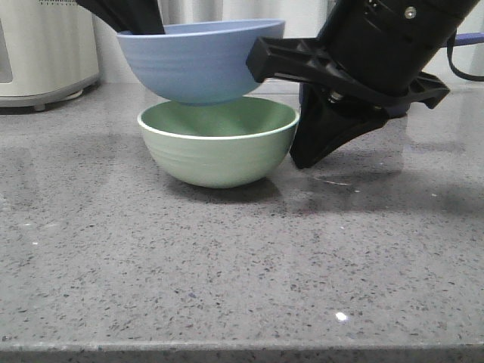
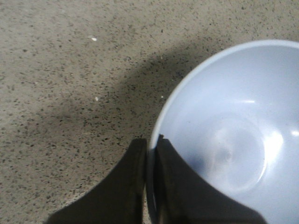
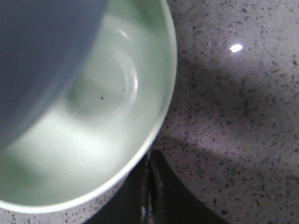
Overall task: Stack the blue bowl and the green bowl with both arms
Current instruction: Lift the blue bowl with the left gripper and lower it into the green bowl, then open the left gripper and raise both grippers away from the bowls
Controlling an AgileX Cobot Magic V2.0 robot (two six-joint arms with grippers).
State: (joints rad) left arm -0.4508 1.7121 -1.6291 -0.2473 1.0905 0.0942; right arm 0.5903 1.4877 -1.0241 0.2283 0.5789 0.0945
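The blue bowl point(image 1: 200, 64) hangs in the air, its base just over the mouth of the green bowl point(image 1: 219, 155), which stands on the grey speckled counter. My left gripper point(image 1: 140, 26) is shut on the blue bowl's rim; in the left wrist view the gripper point(image 2: 150, 156) has one finger inside the blue bowl point(image 2: 233, 130) and one outside. My right gripper point(image 1: 302, 160) points down at the counter, just right of the green bowl. In the right wrist view this gripper point(image 3: 148, 186) is shut and empty, just outside the green bowl's rim point(image 3: 159, 121), with the blue bowl point(image 3: 42, 56) overhead.
A white appliance point(image 1: 38, 53) stands at the back left. A dark blue object point(image 1: 401, 112) shows partly behind the right arm. The counter's front edge point(image 1: 242, 349) runs along the bottom of the front view.
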